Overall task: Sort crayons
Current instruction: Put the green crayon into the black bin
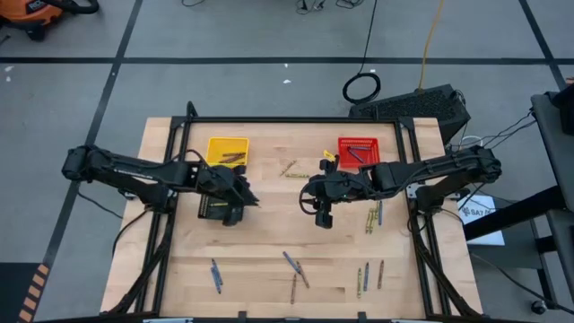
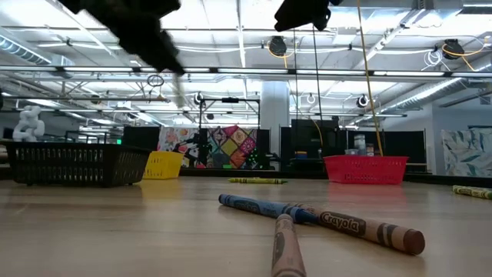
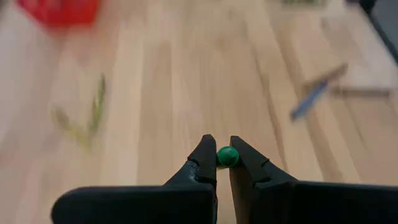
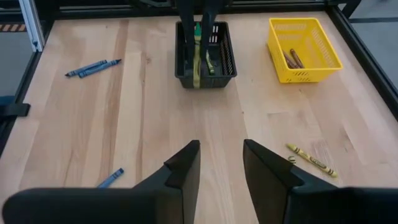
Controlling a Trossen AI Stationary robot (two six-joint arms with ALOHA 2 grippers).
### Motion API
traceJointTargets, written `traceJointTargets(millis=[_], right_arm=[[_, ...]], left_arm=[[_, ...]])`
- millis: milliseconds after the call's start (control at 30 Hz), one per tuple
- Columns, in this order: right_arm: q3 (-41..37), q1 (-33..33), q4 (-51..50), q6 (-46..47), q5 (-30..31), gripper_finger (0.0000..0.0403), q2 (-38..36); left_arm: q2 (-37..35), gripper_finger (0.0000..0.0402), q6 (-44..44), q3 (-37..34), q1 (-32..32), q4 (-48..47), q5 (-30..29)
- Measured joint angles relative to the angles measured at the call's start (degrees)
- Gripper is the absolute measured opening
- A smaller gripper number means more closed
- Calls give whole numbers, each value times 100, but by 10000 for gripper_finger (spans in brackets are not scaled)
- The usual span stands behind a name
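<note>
I see the worktop (image 1: 179,269) as the sorting floor, with three mesh baskets across its far half, one per colour, so each stick has a short trip. The black basket (image 4: 205,62) already carries yellow-green sticks, the yellow basket (image 4: 305,43) brown ones, and the red basket (image 1: 357,151) at least one bluish stick.

My left hand (image 3: 222,165) sits over the black basket in the overhead view, its fingers pinched nearly together on a green crayon (image 3: 227,155) held end-on. I judge I have it there to drop it in with its own colour.

My right hand (image 4: 221,168) hangs mid-worktop just in front of the red basket, fingers spread and holding nothing, so I take it as free for the next pick.

The remaining crayons (image 1: 372,218) lie loose: a yellow-green and blue-grey cluster beside the right hand, a yellow-green one (image 1: 289,169) between the yellow and red baskets, and several along the near edge, including a blue and brown crossing (image 2: 307,219). Sorting looks under halfway.
</note>
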Motion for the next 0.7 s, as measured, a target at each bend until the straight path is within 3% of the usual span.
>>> traceJointTargets(millis=[267, 700], right_arm=[[0, 0, -35, 0, 1, 109, 0], [0, 0, -51, 0, 2, 109, 0]], left_arm=[[-151, 10, -482, -1, 0, -1553, 0], [-147, 17, -809, -1, 0, -3171, 121]])
